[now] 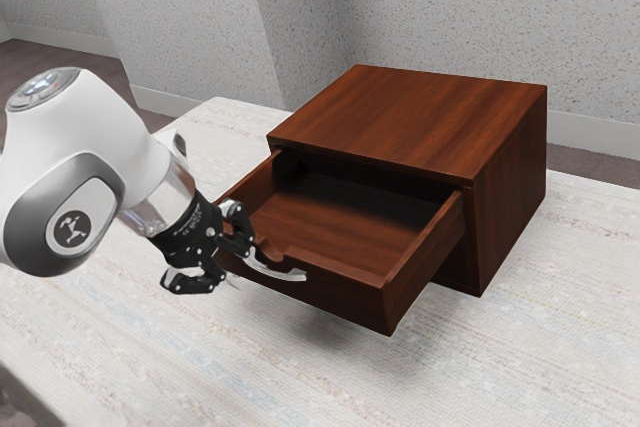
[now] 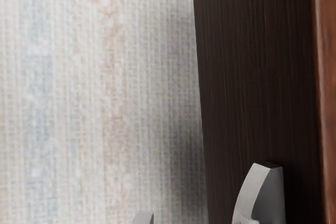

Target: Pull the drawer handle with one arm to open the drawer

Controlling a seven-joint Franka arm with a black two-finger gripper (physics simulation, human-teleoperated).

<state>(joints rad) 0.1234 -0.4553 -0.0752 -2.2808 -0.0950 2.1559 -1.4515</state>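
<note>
A dark wooden cabinet stands on the table, and its drawer is pulled well out toward the exterior view's left, its inside bare. A curved silver handle sits on the drawer front. My black gripper is at the handle's near end, its fingers open. In the wrist view the dark drawer front runs beside the hand, and the handle's silver mount shows close under it.
The pale woven tabletop spreads around the cabinet, and it also shows beside the drawer front as the tabletop in the wrist view. Grey speckled walls stand behind. My white arm comes in from the exterior view's left.
</note>
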